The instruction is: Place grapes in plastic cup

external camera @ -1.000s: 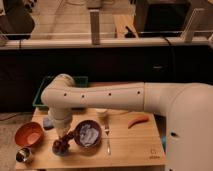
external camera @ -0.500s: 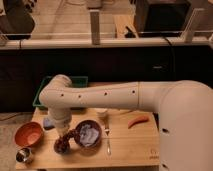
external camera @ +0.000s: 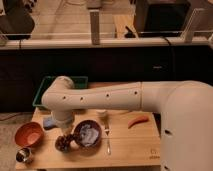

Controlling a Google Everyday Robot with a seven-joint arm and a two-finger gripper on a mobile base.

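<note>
The grapes [external camera: 63, 144], a dark red-brown bunch, are just being let go above the wooden table [external camera: 130, 147], just left of a purple bowl [external camera: 80, 131]. My gripper [external camera: 65, 132] hangs straight down from the thick white arm, directly over the bunch and very close to it. I cannot tell whether it touches the grapes. A small light blue object [external camera: 48, 122], which looks like a sponge, lies to the upper left of the grapes, partly hidden behind my wrist.
The purple bowl holds something pale blue-white. An orange bowl [external camera: 27, 134] and a shiny metal cup [external camera: 23, 155] sit at the left. A cream-white cup [external camera: 101, 114], a fork [external camera: 107, 141] and an orange-red carrot-like piece [external camera: 138, 121] lie to the right. A green tray [external camera: 46, 90] is behind.
The arm hovers over the same spot with only a slight shift. The grapes have moved slightly with it.
</note>
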